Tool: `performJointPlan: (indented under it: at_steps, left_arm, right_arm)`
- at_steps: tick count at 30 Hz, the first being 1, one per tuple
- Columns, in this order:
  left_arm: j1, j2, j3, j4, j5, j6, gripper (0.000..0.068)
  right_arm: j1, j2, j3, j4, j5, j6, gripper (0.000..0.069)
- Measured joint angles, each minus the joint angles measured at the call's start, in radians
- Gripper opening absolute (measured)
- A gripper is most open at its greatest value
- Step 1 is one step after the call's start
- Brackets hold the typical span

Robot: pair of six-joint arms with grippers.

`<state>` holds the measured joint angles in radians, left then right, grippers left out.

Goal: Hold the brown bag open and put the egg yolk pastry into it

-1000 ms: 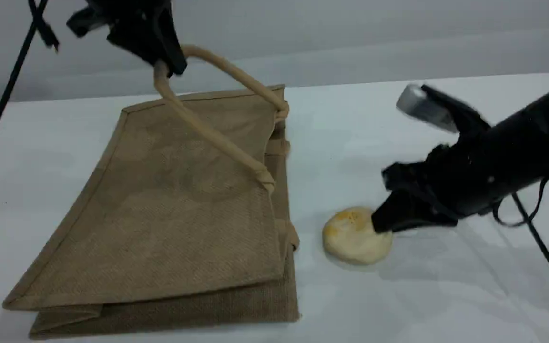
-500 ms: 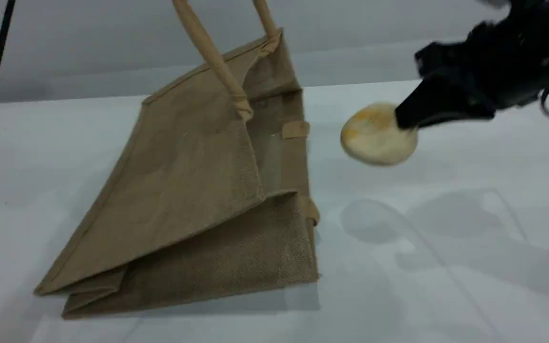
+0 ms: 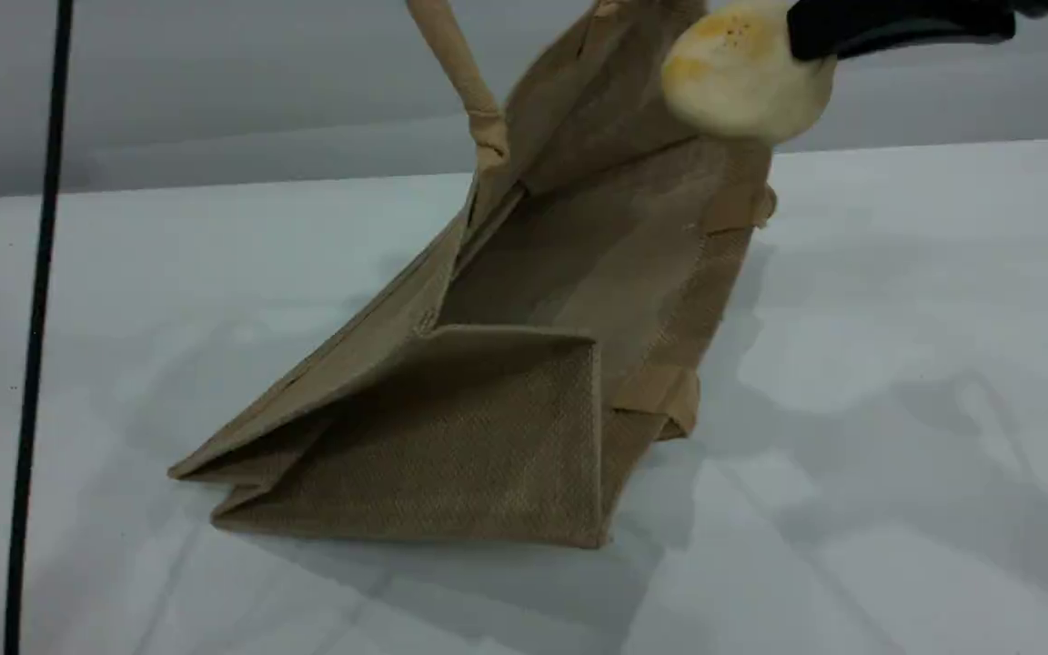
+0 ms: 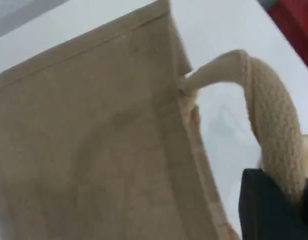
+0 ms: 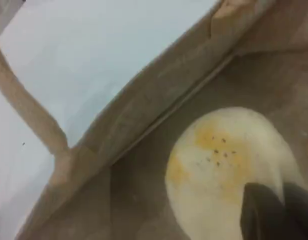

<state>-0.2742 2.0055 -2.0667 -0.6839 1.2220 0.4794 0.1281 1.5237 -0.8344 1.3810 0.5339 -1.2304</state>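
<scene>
Right end effector (image 3: 804, 36), seemingly level, grips pastry (image 3: 742, 84).

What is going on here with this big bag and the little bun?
The left gripper is shut on one beige rope-like handle of the large tan-brown woven jute bag. It holds that side up, so the bag's mouth gapes while its bottom rests on the white table. The right gripper holds the small round cream-coloured pastry, with its yellow-orange patch, in the air at the open mouth, not yet released.
</scene>
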Motion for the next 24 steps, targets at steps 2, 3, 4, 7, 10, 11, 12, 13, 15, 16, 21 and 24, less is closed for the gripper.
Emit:
performJointPlan:
  at_steps: [2, 3, 4, 7, 10, 11, 12, 13, 15, 16, 21, 24]
  left_arm:
    - [-0.01, -0.011, 0.0, 0.0, 0.0, 0.0, 0.0079]
    - [-0.015, -0.018, 0.0, 0.0, 0.0, 0.0, 0.0079]
    - [-0.019, -0.028, 0.001, 0.0, 0.0, -0.003, 0.0079]
    - [-0.028, -0.065, 0.012, 0.0, 0.0, -0.003, 0.0079]
    - [-0.028, -0.102, 0.053, 0.003, 0.0, -0.003, 0.0079]
    - [-0.028, -0.114, 0.075, 0.006, -0.001, 0.0, 0.0079]
    - [-0.028, -0.125, 0.099, 0.014, -0.003, 0.004, 0.0079]
    - [-0.028, -0.137, 0.119, 0.025, -0.003, 0.004, 0.0079]
    - [-0.028, -0.157, 0.165, 0.033, -0.003, 0.011, 0.0079]
    - [-0.028, -0.163, 0.179, 0.033, -0.003, 0.011, 0.0079]
    - [-0.028, -0.186, 0.181, 0.027, -0.002, 0.012, 0.0079]
    - [-0.028, -0.195, 0.181, 0.029, -0.001, 0.012, 0.0079]
  right_arm:
    - [0.0, 0.0, 0.0, -0.001, 0.017, 0.0, 0.0019]
    - [0.0, 0.0, 0.0, -0.001, 0.031, 0.0, 0.0019]
    - [0.0, 0.0, 0.0, -0.001, 0.037, 0.0, 0.0019]
    - [0.0, 0.0, 0.0, -0.001, 0.025, 0.0, 0.0019]
    - [0.0, 0.0, 0.0, 0.001, 0.023, 0.0, 0.0019]
    - [0.0, 0.0, 0.0, 0.002, 0.023, 0.0, 0.0019]
    - [0.0, 0.0, 0.0, 0.002, 0.023, 0.0, 0.0019]
    - [0.0, 0.0, 0.0, 0.002, 0.023, 0.0, 0.0019]
    - [0.0, 0.0, 0.0, 0.002, 0.023, 0.0, 0.0019]
    - [0.0, 0.001, 0.0, 0.003, 0.023, 0.0, 0.0019]
    - [0.002, 0.003, 0.0, 0.031, 0.045, 0.0, 0.0019]
    - [0.012, 0.003, 0.0, 0.036, 0.058, 0.0, 0.0019]
